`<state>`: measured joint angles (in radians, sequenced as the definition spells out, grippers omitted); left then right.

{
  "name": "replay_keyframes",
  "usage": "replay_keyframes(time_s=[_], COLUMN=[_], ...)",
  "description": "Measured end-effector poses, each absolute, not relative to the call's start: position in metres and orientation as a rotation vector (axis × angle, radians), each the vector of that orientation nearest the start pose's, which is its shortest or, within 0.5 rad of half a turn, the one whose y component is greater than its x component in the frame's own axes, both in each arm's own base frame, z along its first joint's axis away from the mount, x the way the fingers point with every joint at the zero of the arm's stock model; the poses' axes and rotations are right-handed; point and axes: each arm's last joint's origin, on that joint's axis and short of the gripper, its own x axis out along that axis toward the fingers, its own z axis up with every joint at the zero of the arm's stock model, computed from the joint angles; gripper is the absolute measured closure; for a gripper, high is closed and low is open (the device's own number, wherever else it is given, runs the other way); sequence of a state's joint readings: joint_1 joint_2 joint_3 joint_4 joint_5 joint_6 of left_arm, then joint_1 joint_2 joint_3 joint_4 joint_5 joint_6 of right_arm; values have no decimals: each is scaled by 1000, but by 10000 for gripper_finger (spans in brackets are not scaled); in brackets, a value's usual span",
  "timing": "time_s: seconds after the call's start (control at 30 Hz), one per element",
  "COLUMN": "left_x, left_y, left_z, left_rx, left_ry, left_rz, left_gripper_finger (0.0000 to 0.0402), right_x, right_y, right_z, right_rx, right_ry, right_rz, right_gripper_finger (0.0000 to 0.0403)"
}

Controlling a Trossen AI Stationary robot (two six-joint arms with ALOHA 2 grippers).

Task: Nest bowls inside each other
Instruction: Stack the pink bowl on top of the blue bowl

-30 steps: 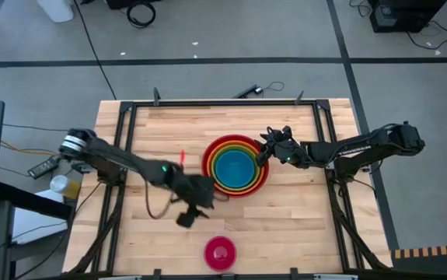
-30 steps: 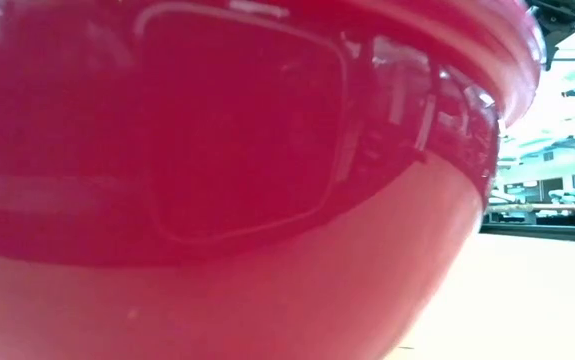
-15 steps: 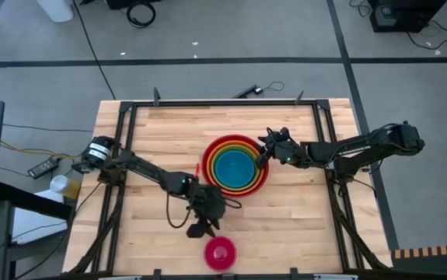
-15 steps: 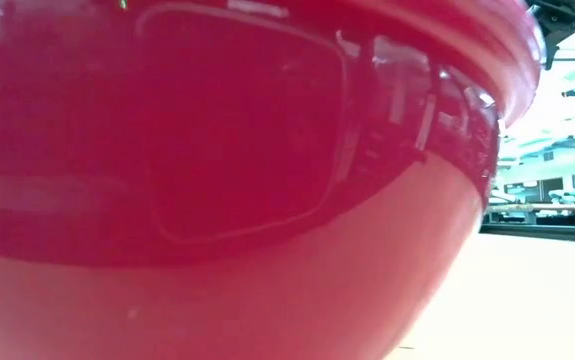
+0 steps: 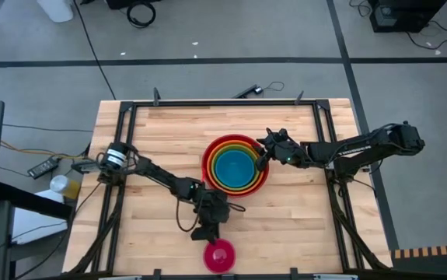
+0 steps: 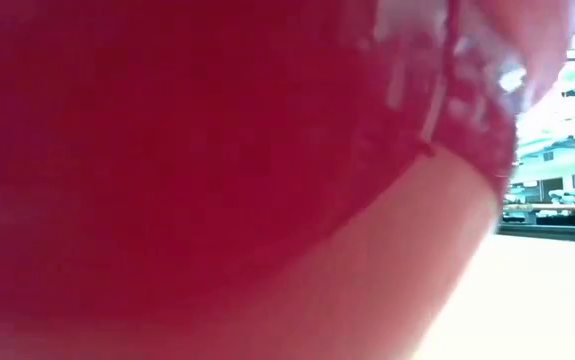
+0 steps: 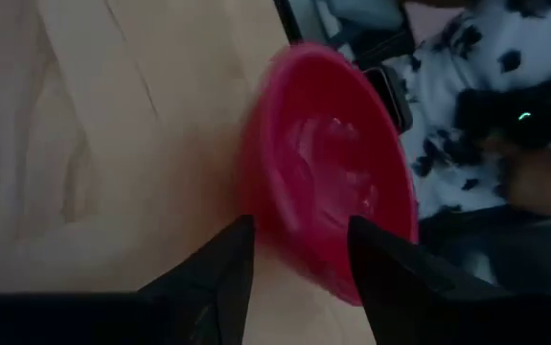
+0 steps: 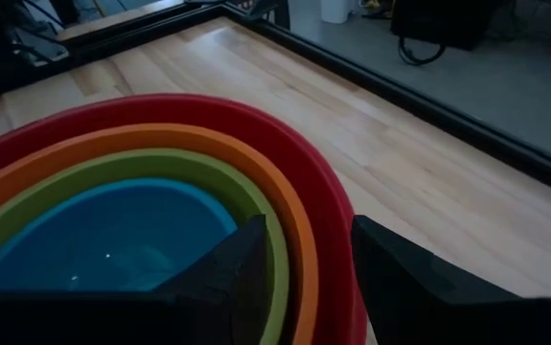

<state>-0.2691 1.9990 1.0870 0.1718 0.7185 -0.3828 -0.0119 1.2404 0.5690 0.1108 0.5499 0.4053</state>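
A red bowl (image 5: 263,180) stands at the table's middle, with an orange (image 5: 235,142), an olive green (image 8: 246,196) and a blue bowl (image 5: 234,166) nested inside it. The small magenta-pink bowl (image 5: 220,255) sits alone on its base near the front edge and fills the low view (image 6: 217,180). My left gripper (image 5: 207,232) is open at its far rim. One finger (image 7: 219,270) is outside the wall, the other (image 7: 382,273) is over the inside. My right gripper (image 5: 263,158) is open at the stack's right rim, its fingers astride the green, orange and red rims (image 8: 328,206). My left gripper comes slanting down from the far left, its open fingers astride the pink bowl's far rim (image 7: 285,225). I cannot tell whether they touch it. My right gripper's fingers stand either side of the stack's right rims, slanting down from the right. Touch cannot be told.
Black frame rails (image 5: 207,104) run along the table's far edge and sides. Bare wood lies left of the stack (image 5: 153,140) and to the front right (image 5: 293,225). A person in spotted cloth (image 7: 505,105) shows beyond the near edge.
My left gripper has come down and toward the near edge, rolling its wrist, from beside the stack to the pink bowl's far rim. In the low view the pink bowl now shows blurred and shifted. The stack has stayed where it was.
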Motion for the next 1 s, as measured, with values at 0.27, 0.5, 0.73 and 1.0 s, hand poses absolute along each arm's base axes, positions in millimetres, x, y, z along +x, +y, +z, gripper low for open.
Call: replay_keyframes(time_s=[0.27, 0.5, 0.73, 1.0], left_x=[380, 369, 344, 309], left_y=[-113, -107, -98, -37], left_z=[116, 120, 162, 250], left_rx=[-546, -522, -374, -196], left_ry=[928, 1029, 1083, 895], left_rz=[-816, -797, -662, -275], left_gripper_finger=[309, 389, 398, 400], right_x=[242, 242, 241, 241], right_y=[-14, -7, -4, -4], right_z=[199, 198, 197, 197], right_rx=[253, 244, 250, 244], right_ry=[423, 432, 438, 427], right_rz=[-632, -606, -609, -626], right_gripper_finger=[242, 242, 242, 242])
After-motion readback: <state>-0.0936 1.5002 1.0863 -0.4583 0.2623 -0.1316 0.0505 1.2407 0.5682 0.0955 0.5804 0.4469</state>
